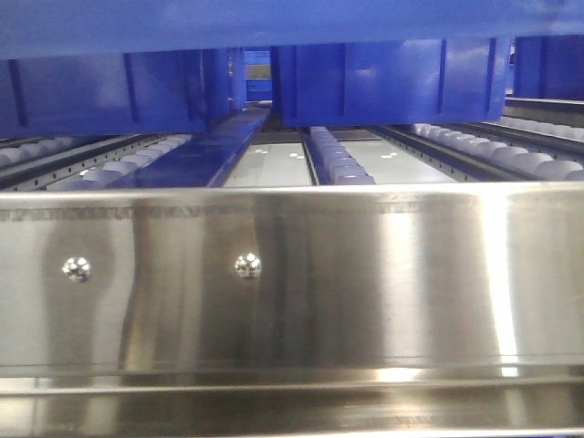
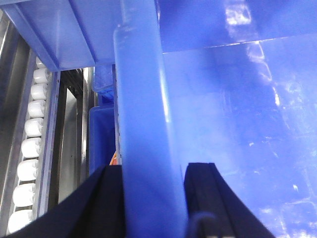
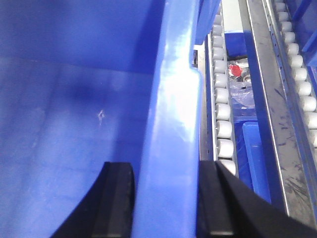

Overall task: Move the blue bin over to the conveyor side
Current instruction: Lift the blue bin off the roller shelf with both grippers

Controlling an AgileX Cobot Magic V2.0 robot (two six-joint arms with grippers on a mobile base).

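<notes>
The blue bin (image 2: 237,124) fills both wrist views, glossy inside and empty. My left gripper (image 2: 153,198) straddles its thick top rim (image 2: 141,99), one black finger outside the wall and one inside, shut on it. My right gripper (image 3: 166,198) clamps the opposite rim (image 3: 173,99) in the same way. In the front view a blurred blue band (image 1: 274,23) runs across the top, very close to the camera. The conveyor is in view.
A shiny steel-fronted rack (image 1: 292,274) fills the lower front view, with roller tracks (image 1: 338,164) behind it. Several other blue bins (image 1: 392,82) (image 1: 100,91) sit on the tracks. White rollers (image 2: 29,148) (image 3: 223,109) run beside each gripper. A red item (image 3: 237,69) lies below the rollers.
</notes>
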